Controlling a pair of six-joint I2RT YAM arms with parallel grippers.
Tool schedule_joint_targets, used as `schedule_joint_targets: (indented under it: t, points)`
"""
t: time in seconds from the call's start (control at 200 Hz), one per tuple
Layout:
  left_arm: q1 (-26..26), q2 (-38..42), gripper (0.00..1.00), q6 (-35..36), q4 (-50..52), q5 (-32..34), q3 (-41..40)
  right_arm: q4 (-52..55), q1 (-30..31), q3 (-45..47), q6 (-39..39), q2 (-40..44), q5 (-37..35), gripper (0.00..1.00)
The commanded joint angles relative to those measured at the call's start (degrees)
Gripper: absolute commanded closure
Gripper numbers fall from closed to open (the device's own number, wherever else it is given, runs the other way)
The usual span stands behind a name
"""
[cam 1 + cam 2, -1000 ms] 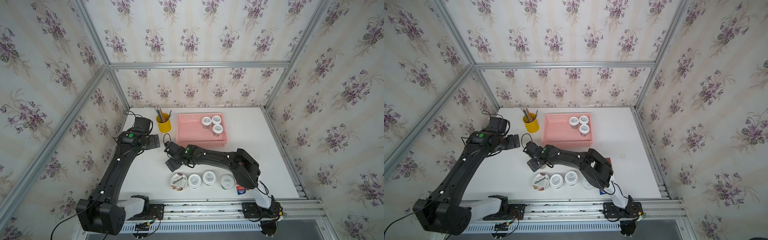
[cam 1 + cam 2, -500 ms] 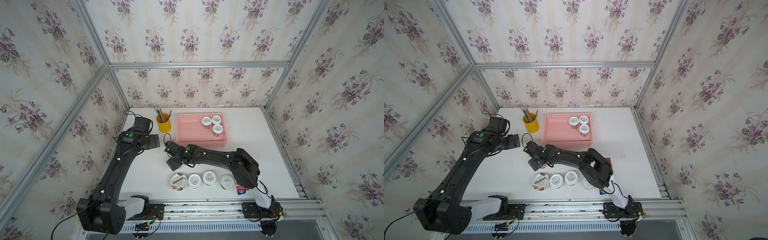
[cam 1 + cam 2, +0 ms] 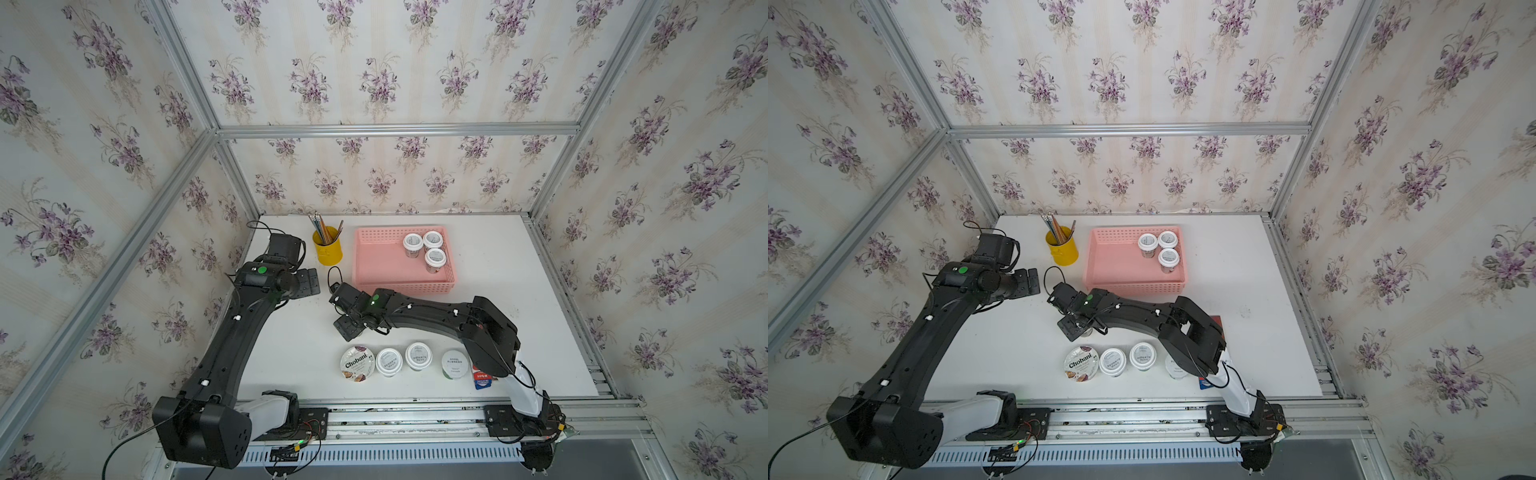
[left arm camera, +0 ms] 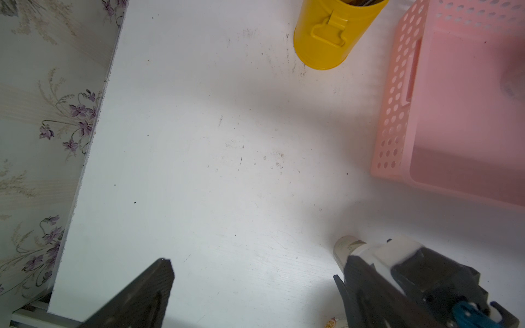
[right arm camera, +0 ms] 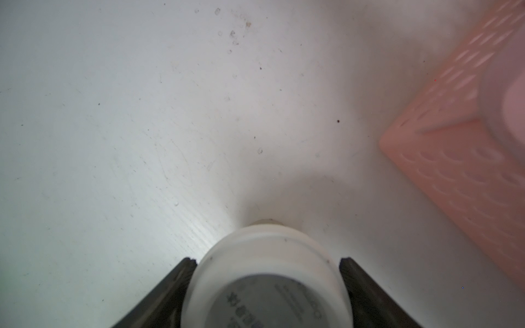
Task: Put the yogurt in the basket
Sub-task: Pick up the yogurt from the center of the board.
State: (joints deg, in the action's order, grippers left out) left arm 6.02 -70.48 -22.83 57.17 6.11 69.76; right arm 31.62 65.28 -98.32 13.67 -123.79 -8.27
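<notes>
Right wrist: R gripper [image 5: 268, 259] clamps yogurt cup [image 5: 264, 284]

Looks like a robotics lab cell dressed up as a home: floral wallpaper panels [image 3: 374, 75] clamped in bare aluminium framing [image 3: 395, 129], a white surface [image 3: 498, 257] boxed in on three sides, black robot arms [image 3: 232, 340] bolted to a slotted rail [image 3: 415, 415].

White-lidded yogurt cup [image 5: 265, 281] between the right hand's [image 5: 267, 259] 2 fingers [image 5: 170, 292], pink basket [image 5: 454, 159] near.
</notes>
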Motion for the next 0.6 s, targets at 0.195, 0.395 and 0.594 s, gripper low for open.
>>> schedule_joint_targets:
  t: [0.195, 0.395, 0.594]
  points:
    - [0.0, 0.4, 0.01, 0.3, -0.6, -0.2, 0.7, 2.5, 0.1, -0.9, -0.1, 2.1, 0.2, 0.19]
    - [0.0, 1.0, 0.01, 0.2, -0.3, -0.5, 1.1, 4.3, 0.0, -1.9, -0.4, 3.5, -0.5, 0.19]
    - [0.0, 1.8, 0.01, 0.2, -0.2, -0.9, 1.1, 5.8, -0.1, -2.6, -0.7, 5.5, -1.1, 0.19]
